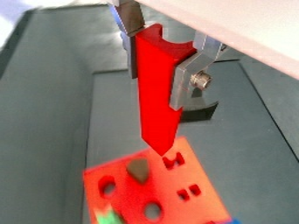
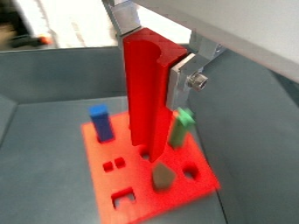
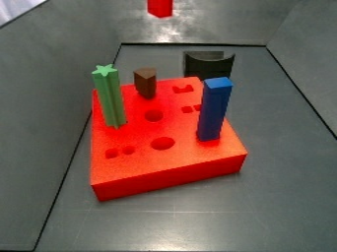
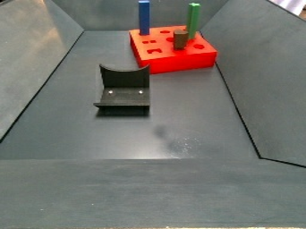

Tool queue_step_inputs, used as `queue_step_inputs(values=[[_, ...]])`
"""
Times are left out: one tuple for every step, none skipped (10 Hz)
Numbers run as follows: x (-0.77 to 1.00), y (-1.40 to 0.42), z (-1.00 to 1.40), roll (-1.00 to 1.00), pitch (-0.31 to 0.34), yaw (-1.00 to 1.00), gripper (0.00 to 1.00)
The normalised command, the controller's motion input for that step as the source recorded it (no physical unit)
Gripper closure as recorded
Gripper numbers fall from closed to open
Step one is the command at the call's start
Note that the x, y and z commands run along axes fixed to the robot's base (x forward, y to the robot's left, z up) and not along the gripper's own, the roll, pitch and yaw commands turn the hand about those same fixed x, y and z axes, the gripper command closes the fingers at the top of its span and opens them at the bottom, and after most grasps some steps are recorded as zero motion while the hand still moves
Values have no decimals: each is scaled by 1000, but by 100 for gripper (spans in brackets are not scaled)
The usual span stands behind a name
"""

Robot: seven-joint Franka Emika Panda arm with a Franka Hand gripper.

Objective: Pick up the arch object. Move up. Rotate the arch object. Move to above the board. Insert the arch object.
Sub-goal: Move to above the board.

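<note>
End effector point(image 1: 163, 66): closed on the arch object; in both wrist views the silver finger plates point(image 2: 181, 83) press against its upper part. It hangs high above the board, and neither side view shows it.
Arch object point(image 1: 156, 92): tall bright-red bar held upright in the fingers, its lower end pointing down at the board and clear of it. In a wrist view point(image 2: 146, 96) it looks broad and long. In a side view only its red lower tip point(image 3: 160, 6) shows at the upper edge, above the far end of the bin.
Board point(image 3: 165, 148): thick red-orange block resting on the dark floor, with round and shaped holes in its top face; also seen from above in a wrist view point(image 1: 176, 188) and at the far end of the bin in a side view point(image 4: 174, 55).
Blue pillar point(image 3: 216, 108): square, upright in the board at a corner.
Green peg point(image 3: 108, 95): star-topped, upright in the board on the opposite side from the blue pillar.
Brown peg point(image 3: 145, 81): short, upright in the board beside the green peg.
Dark block point(image 3: 208, 64): concave curved top, standing at the board's rear.
Fixture point(image 4: 122, 90): dark bracket on the floor, well apart from the board.
</note>
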Motion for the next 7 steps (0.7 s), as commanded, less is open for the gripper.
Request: queue_step_inputs(values=[[307,-917,-6,45,57,1000,100],[187,-455,3,55,67,1000,100],[140,-280,5,60,72,1000,100],[74,-113,26,63,82,1000,100],[60,-93,23,71,91,1000,100],[65,-62,16,85,110,1000,100],[68,-50,14,93,121,1000,100]])
